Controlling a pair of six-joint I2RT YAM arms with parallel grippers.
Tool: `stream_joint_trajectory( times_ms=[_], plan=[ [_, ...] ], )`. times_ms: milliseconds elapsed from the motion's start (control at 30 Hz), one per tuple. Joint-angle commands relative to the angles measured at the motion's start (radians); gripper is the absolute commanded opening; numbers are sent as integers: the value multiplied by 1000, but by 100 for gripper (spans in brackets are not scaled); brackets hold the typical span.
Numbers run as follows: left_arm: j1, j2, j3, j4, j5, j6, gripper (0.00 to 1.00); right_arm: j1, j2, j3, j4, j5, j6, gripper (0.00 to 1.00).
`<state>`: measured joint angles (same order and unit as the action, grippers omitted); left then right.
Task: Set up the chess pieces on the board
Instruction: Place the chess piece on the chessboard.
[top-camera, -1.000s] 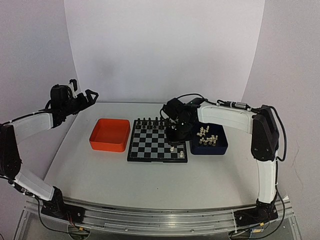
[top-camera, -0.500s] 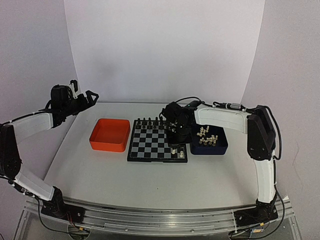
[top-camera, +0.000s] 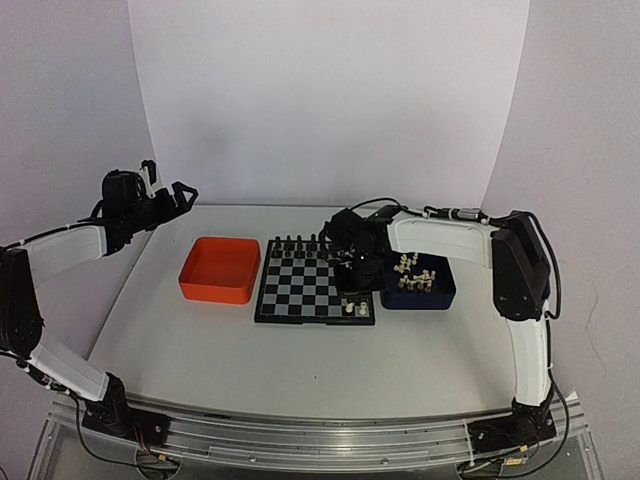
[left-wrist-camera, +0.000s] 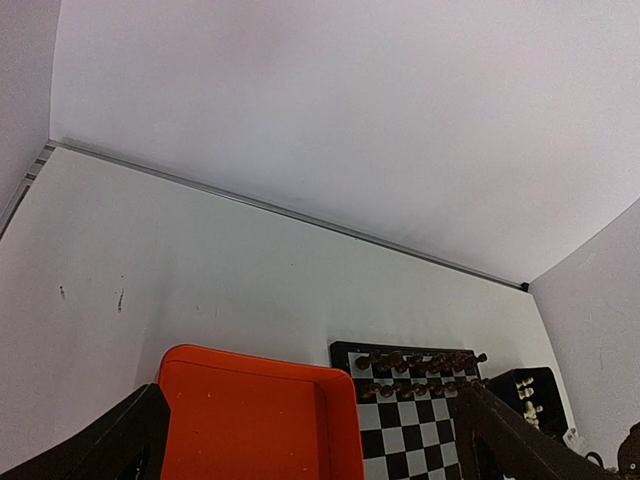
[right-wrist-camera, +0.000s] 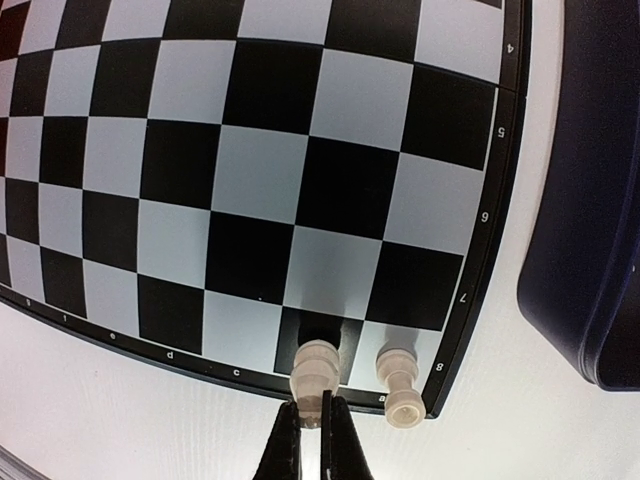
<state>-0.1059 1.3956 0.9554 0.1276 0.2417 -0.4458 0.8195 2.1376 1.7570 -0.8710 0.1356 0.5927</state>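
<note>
While the left gripper (top-camera: 176, 190) hangs wide open and empty at far left, the right gripper (top-camera: 352, 292) has dropped nearer, over the board's (top-camera: 300, 290) near-right corner. Left wrist: fingers (left-wrist-camera: 120, 450) spread, nothing held. Right wrist: jaws pinch a cream piece (right-wrist-camera: 316, 368), probably touching its square, just left of a second cream piece (right-wrist-camera: 399, 386).

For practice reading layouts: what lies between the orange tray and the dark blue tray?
The chessboard lies between the orange tray and the dark blue tray, seen in the top view.
</note>
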Motion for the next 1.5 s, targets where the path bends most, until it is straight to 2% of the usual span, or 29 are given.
stream_joint_trajectory(
  times_ms=[0,1133,1233,1333,1467],
  plan=[
    [-4,-5,36,0,12,0,100,9,1,-12,-14,14,19,0],
    [-4,-1,43,6,20,9,100,9,40,3,9,29,30,0],
    [-5,5,49,4,25,9,100,10,37,-2,9,31,30,4],
    [-4,3,48,3,23,9,100,10,33,-3,8,31,24,14],
    [-4,2,48,4,19,9,100,10,28,-2,9,38,18,22]
  ],
)
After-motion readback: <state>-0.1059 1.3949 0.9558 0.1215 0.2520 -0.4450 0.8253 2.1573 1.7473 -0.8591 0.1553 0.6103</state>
